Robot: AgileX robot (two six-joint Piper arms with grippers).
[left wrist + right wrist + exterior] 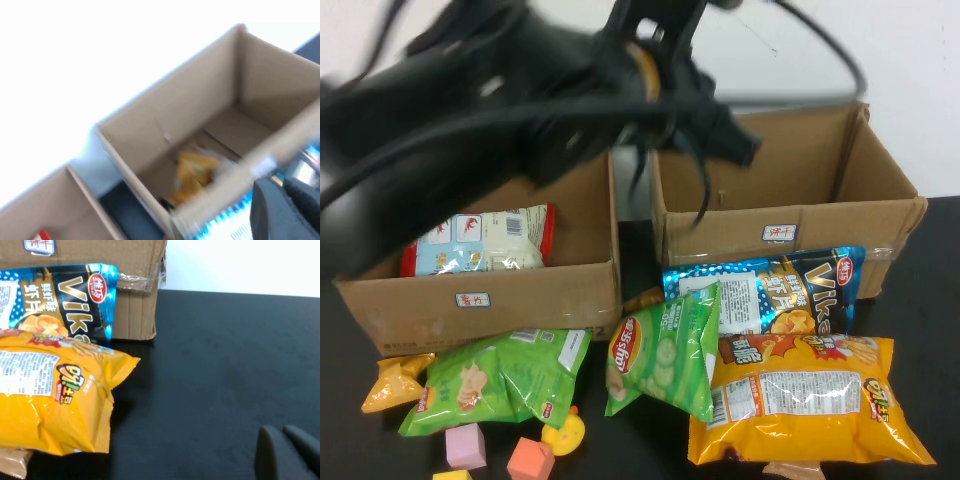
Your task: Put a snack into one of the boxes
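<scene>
High view: a black surface (930,330) is seen carrying two open cardboard boxes side by side in the upper half of the frame, the left box (520,290) and the right box (800,215). The left arm (470,120) is stretched as a dark blur across the top of the frame, and the left gripper (740,145) is held above the near left corner of the right box. A white and red bag (485,240) is seen lying inside the left box. In the left wrist view a small yellow packet (195,172) is shown resting on the floor of the right box.

In front of the boxes the remaining snacks are spread on the surface: a large orange bag (810,400) at lower right, a blue bag (770,295) leaned against the right box above it, a green crisp bag (665,350) at centre, a second green bag (505,375) at lower left, and a small yellow bag (395,380) at the far left. A pink block (465,445), an orange block (530,460) and a yellow duck (565,432) are placed along the bottom edge.

The left gripper's fingers (270,212) are seen closed together with nothing between them. The right gripper (287,450) is held over bare surface beside the orange bag, its fingers (270,455) likewise pressed together and empty
</scene>
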